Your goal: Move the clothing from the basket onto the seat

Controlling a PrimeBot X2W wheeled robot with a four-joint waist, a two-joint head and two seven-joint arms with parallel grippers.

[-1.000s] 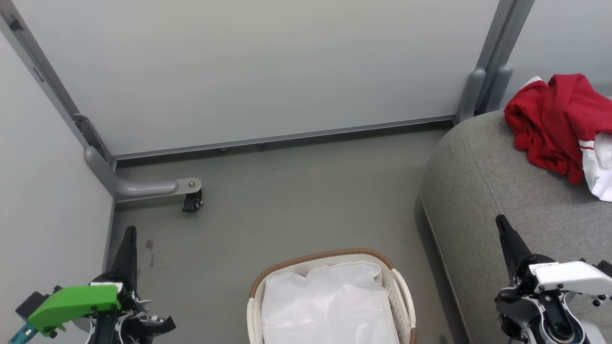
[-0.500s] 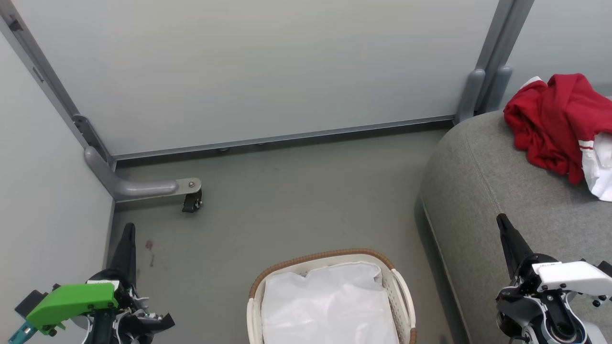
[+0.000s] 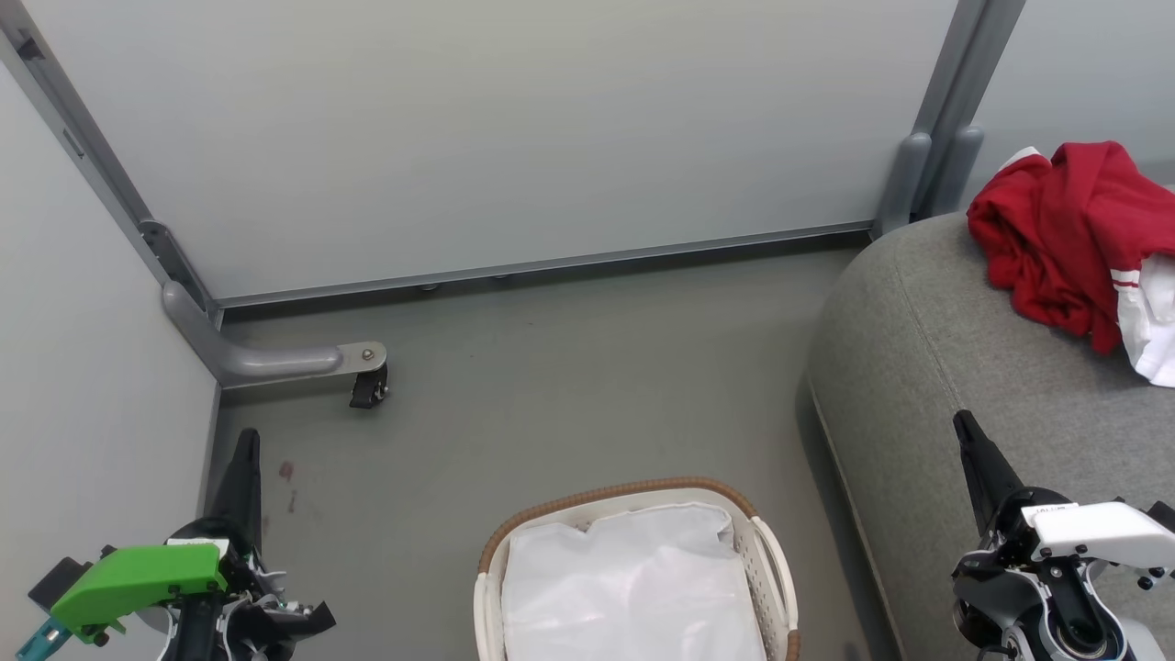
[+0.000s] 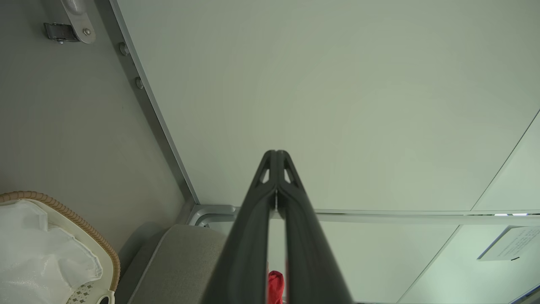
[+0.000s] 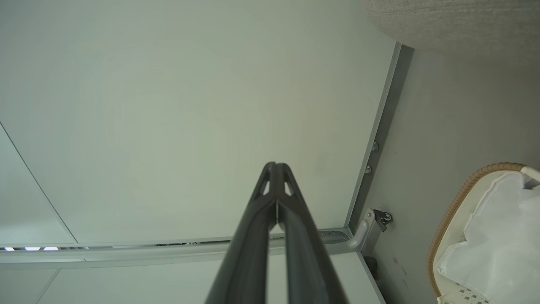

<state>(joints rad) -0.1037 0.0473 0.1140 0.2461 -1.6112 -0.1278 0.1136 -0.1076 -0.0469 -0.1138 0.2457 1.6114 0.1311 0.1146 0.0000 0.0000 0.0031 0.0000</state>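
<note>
- Our left pincer [image 3: 246, 450] is pressed together and pinches nothing. It points up over the floor [image 3: 569, 386] near the left wall.
- Our right pincer [image 3: 966, 431] is likewise pressed together and empty. It hangs over the near part of the seat [image 3: 918, 367].
- The basket [image 3: 633, 491] stands on the floor between the two pincers, near the seat's rounded end but apart from it. Inside we see only the white liner [image 3: 633, 588], crumpled, with no red in the part that shows. The near end of the basket is cut off by the view's bottom edge.
- The clothing [image 3: 1056, 229] lies in a red heap on the seat towards its far edge, close to the wall. A white-striped trim and a white patch show on its right side. We cannot tell how many garments the heap holds.
- We judge the task not yet done. All that is left is to pick up the red clothing and put it in the basket.
- The room is a corner of pale grey wall panels [image 3: 496, 128] in metal frames. One frame foot carries a small black caster [image 3: 369, 387].
- The floor is plain grey, with a few reddish spots [image 3: 286, 471] beside our left pincer.
</note>
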